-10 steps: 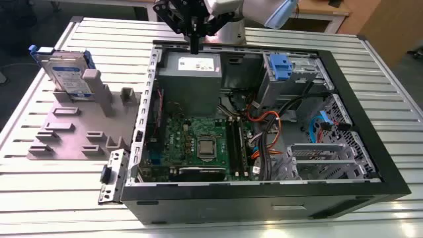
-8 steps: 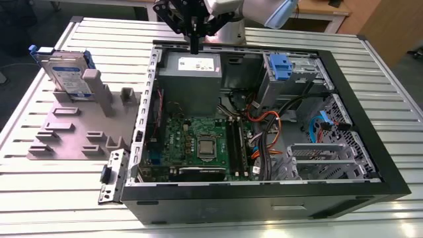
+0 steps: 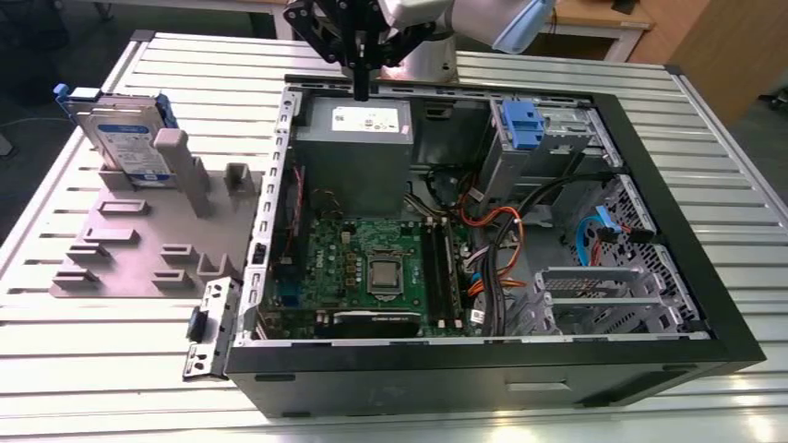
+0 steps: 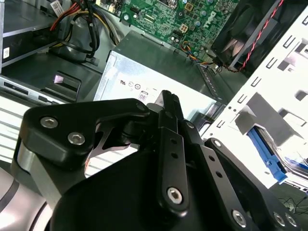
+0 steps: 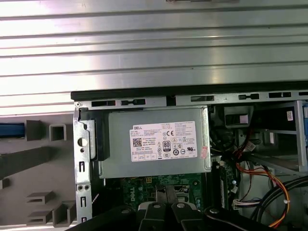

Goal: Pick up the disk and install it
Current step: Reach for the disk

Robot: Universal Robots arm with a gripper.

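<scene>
Gripper point(image 3: 362, 89) is hanging straight down from the arm, fingers pressed together and gripping nothing, its tip hovering just over the far rim of the open computer case point(image 3: 493, 378). Right beneath it, the grey power supply box point(image 3: 354, 138) is lying inside. Well away from the gripper, toward the exterior view's left, the grey holder point(image 3: 124, 235) is keeping the disk point(image 3: 124, 138) upright.
</scene>
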